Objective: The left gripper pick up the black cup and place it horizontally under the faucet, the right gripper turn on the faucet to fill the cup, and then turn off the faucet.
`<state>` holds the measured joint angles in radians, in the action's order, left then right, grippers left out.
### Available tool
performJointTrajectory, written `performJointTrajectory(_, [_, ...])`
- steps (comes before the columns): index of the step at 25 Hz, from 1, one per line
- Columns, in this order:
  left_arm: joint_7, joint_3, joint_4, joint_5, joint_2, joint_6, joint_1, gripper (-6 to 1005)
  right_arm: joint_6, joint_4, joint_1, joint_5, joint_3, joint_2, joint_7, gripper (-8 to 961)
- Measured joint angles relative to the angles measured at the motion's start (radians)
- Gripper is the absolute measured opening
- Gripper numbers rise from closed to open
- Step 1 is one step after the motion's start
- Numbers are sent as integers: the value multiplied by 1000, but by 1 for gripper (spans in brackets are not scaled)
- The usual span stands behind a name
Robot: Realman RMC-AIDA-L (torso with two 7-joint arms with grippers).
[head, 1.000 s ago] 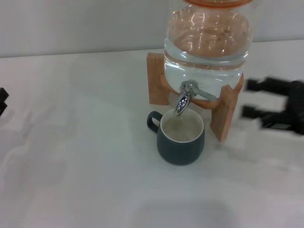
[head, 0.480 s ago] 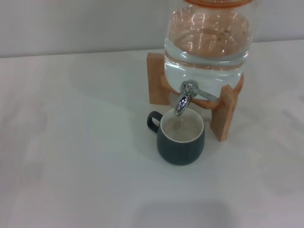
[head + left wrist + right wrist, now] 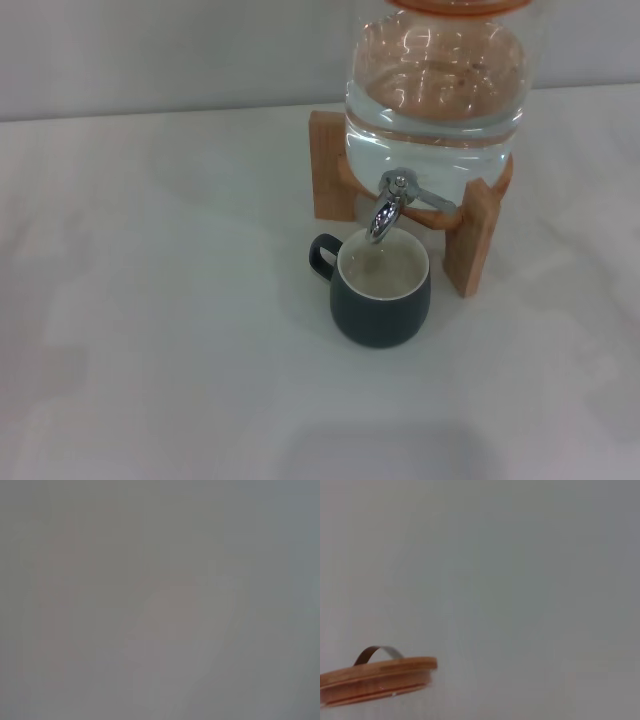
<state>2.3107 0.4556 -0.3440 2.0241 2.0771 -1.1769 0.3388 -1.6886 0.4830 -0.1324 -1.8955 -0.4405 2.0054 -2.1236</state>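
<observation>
Under the faucet (image 3: 387, 208), on the white worktop (image 3: 160, 330), sits the black cup (image 3: 380, 295), upright, mouth up, directly below the spout. Its loop handle points toward my left side. Cream inside shows; looks like some water in it, but level hard to judge. Cup stands just in front of the glass jar (image 3: 436, 95), close to the wooden stand's (image 3: 472, 240) right leg but not touching it as far as I can tell.

Faucet: chrome, lever on top, spout angled down over the cup's rim. Can't tell if water is running.

Jar is partly full of water, resting on the wooden stand, w/ an orange-brown band at the neck at the top edge of the head view.

My left jaws and right jaws: neither shows in the head view, so can't say whether wide or narrow, and nothing is held that I can see.

Left wrist view: only flat grey blur, nothing to make out.

Right wrist view: wooden lid (image 3: 377, 677) w/ a thin dark metal loop handle on top, seen from the side, against a plain pale background. My own fingers don't show there either.
</observation>
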Motion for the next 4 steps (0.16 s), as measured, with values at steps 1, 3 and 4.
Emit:
performJointTrajectory(1, [1, 0, 2, 2, 0, -3, 0, 534, 0, -1, -1, -3, 5, 0, 0, 797])
performJointTrajectory(3, [3, 0, 4, 3, 0, -6, 0, 534, 0, -2, -1, -5, 13, 0, -1, 797])
performJointTrajectory(4, [8, 0, 5, 4, 0, -5, 2, 534, 1, -4, 0, -6, 13, 0, -2, 797])
